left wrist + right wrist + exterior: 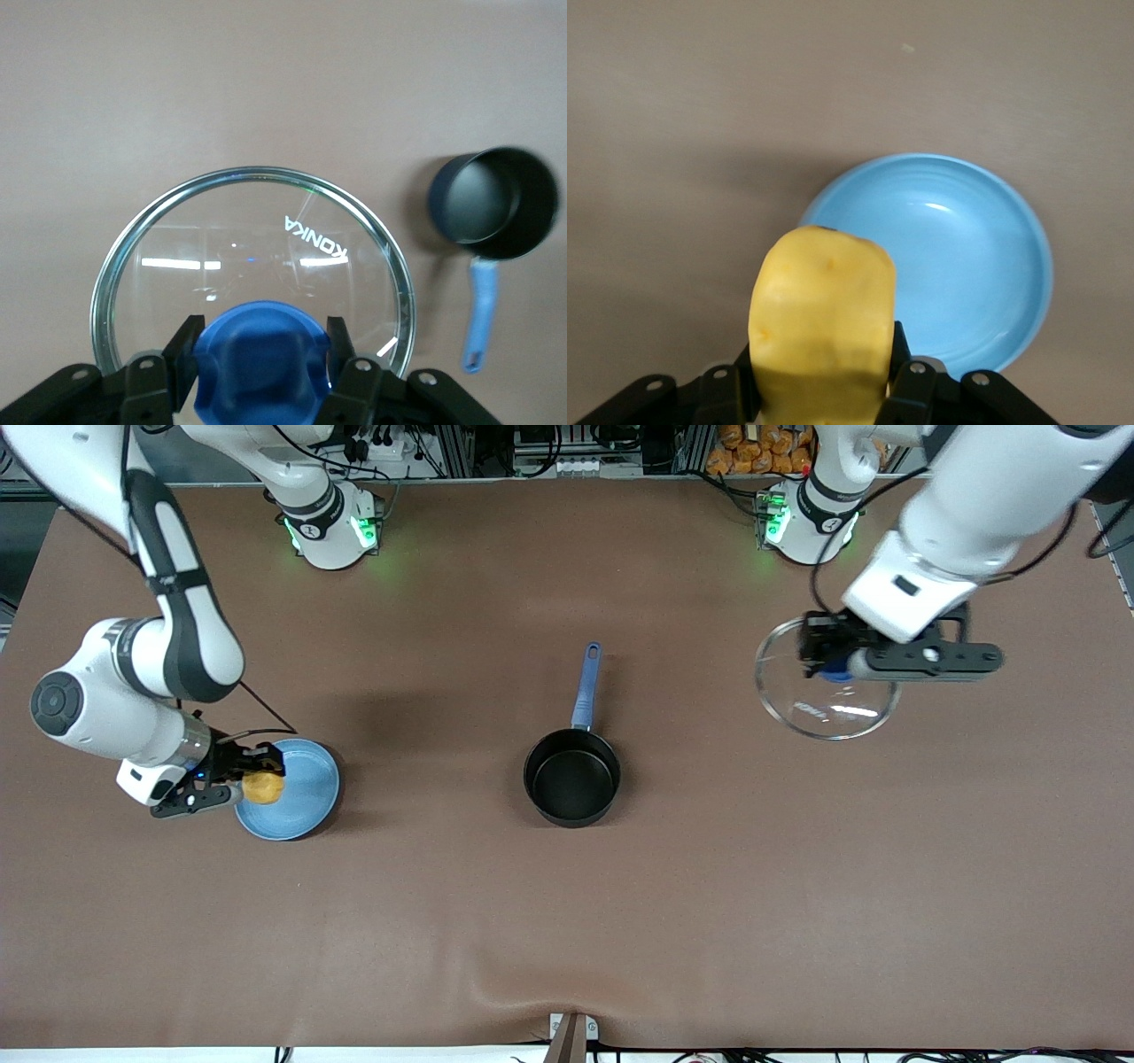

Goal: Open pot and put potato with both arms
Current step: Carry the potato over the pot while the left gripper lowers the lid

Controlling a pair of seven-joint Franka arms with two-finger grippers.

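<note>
Two hands, both loaded. Left hand [828, 657] grips the blue knob [262, 365] of the glass lid [827, 682], fingers [183, 359] clamped on either side of the knob; the lid hangs tilted above bare table [567, 921] toward the left arm's end, well apart from the pot [572, 776]. Pot sits uncovered mid-table, blue handle [585, 686] pointing toward the robot bases, inside looks bare black. Right hand [257, 775] is closed on the potato [264, 787], holding it over the edge of the blue plate [306, 797] near the right arm's end of the table. Right wrist view shows the potato [822, 323] pinched between the fingers [899, 354], with the plate [966, 266] below it.
</note>
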